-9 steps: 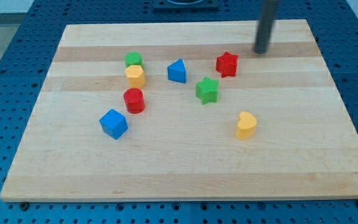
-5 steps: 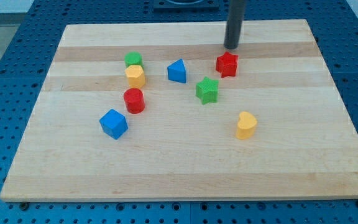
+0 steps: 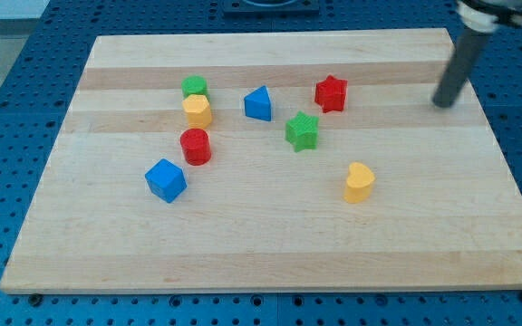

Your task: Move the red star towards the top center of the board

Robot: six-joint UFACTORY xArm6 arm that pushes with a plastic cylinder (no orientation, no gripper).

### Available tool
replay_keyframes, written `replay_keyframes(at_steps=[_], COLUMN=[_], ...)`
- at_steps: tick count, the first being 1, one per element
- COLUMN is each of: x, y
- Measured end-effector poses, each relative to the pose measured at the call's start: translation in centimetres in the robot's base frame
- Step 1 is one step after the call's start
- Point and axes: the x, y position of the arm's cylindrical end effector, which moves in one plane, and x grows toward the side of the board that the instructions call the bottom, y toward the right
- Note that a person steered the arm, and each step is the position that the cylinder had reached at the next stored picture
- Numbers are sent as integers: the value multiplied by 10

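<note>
Tip [image 3: 442, 104] swings from just above red star [image 3: 331, 93] to well right of it, no contact. Star unmoved. No fingers on rig. You need re-approach from below star.

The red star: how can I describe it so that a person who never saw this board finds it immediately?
Start from the wooden board and look at its upper half, a little toward the view's right of centre. There the red star sits alone, up and to the right of the green star. It is the only red block with points; the other red block is a cylinder.
</note>
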Motion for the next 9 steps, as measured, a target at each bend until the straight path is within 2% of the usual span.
replay_keyframes(at_steps=[1, 2, 4, 5, 6, 7, 8, 9], x=[-41, -36, 83, 110, 92, 19, -51, -60], y=[-26, -24, 48, 12, -76, -128, -143, -141])
